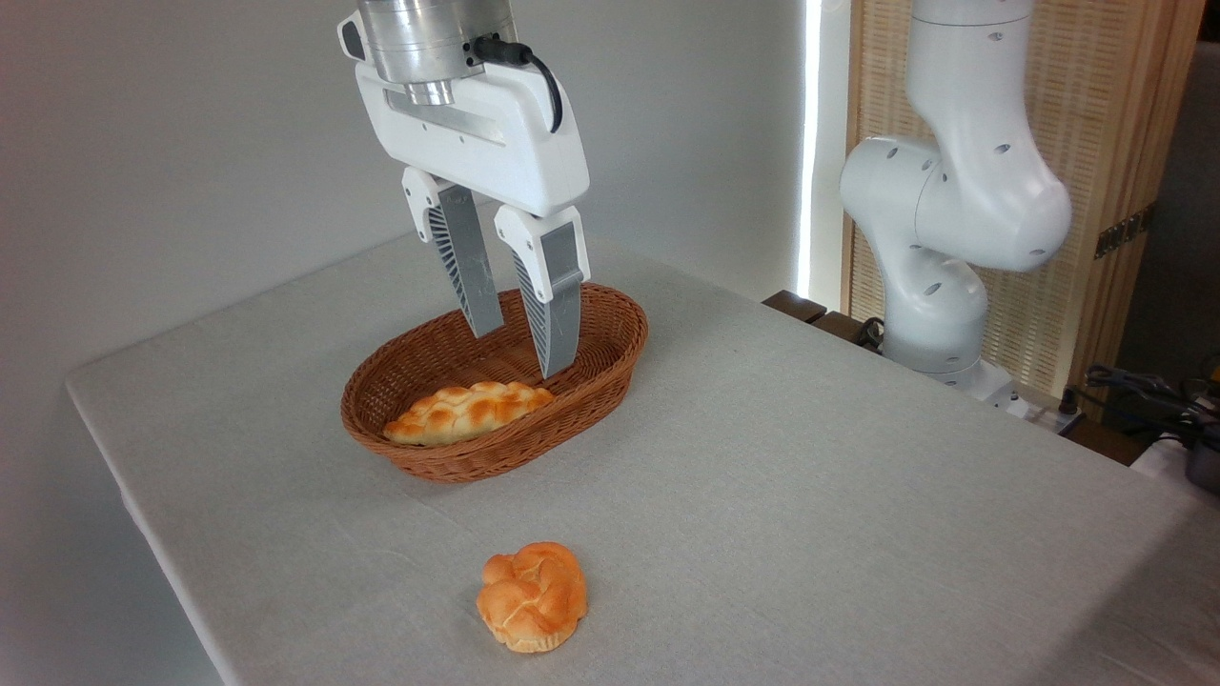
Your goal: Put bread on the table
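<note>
The bread (pixel 532 595), a small round golden-orange bun with a knotted top, lies on the light-grey table (pixel 810 476) near the front edge. My gripper (pixel 522 351) hangs open high above the table, roughly over the bun, with nothing between its fingers. Its fingertips hover well above the level of the basket's rim.
A brown oval wicker basket (pixel 610 367) stands mid-table and holds a longer, paler braided loaf (pixel 467 412). The arm's white base (pixel 939 314) rises at the table's back right, with cables (pixel 1144 391) beyond it.
</note>
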You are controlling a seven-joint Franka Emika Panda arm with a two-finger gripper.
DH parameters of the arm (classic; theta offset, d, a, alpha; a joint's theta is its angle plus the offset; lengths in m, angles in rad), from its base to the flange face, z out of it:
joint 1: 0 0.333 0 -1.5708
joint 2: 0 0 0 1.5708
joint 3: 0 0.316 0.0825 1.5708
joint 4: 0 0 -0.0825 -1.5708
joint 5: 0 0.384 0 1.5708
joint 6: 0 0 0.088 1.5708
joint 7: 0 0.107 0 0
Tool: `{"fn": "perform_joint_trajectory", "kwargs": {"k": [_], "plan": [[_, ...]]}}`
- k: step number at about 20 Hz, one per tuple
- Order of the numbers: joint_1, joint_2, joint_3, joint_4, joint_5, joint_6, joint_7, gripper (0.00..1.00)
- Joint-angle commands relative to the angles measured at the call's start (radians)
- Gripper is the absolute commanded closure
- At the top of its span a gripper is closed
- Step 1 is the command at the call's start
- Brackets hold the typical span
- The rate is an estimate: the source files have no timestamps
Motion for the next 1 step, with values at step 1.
{"fn": "perform_joint_trajectory", "kwargs": {"k": [1], "plan": [[-0.002,-0.006,0.005,-0.008,-0.001,0.013,0.019,0.0]]}}
